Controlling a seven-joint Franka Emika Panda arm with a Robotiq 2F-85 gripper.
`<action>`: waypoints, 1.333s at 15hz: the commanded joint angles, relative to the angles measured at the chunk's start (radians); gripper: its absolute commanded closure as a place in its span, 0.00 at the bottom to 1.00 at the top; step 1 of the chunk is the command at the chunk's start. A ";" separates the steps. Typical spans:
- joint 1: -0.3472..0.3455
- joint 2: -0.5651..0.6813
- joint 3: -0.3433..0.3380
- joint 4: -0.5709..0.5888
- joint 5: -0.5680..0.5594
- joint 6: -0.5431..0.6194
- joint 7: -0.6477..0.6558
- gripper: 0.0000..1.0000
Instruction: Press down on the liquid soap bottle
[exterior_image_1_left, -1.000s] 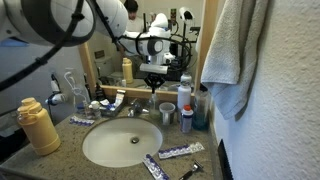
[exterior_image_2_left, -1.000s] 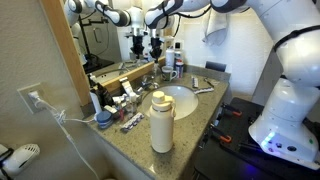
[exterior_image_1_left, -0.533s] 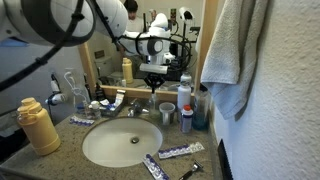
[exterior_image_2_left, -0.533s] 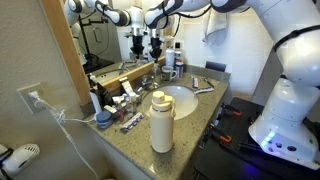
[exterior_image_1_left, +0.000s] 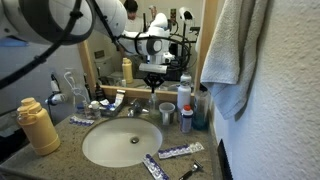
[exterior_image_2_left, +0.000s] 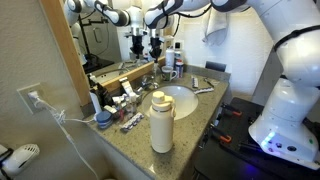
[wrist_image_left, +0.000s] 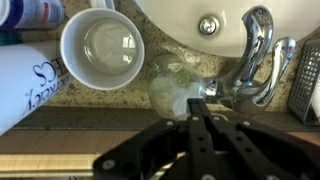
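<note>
Granite counter (exterior_image_1_left: 60, 160) holds the clear liquid soap bottle (wrist_image_left: 172, 88), between a white cup (wrist_image_left: 103, 45) and chrome faucet (wrist_image_left: 255, 55). Your gripper (wrist_image_left: 196, 105) is directly over it, jaws pressed together.

Speckled granite counter (exterior_image_1_left: 60, 165) with oval white sink (exterior_image_1_left: 105, 150) set in; drain (wrist_image_left: 208, 25) at basin bottom. Chrome faucet (wrist_image_left: 255, 55) at sink's back rim. Empty white cup (wrist_image_left: 103, 48) upright near faucet, white lettered bottle (wrist_image_left: 25, 85) just beside cup. Tall cream-yellow bottle (exterior_image_1_left: 38, 127) upright at counter's front, well apart from faucet. Blue-and-white strips (exterior_image_1_left: 180, 152) flat by sink's front rim. Grey towel (exterior_image_1_left: 232, 50) hanging on wall. Wall outlet (exterior_image_2_left: 33, 97) with white cord plugged in.
</note>
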 joint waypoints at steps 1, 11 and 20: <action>0.023 0.001 -0.001 -0.061 -0.027 0.062 0.005 1.00; 0.055 -0.090 -0.004 -0.172 -0.082 0.157 0.024 1.00; 0.081 -0.174 -0.009 -0.284 -0.088 0.255 0.045 1.00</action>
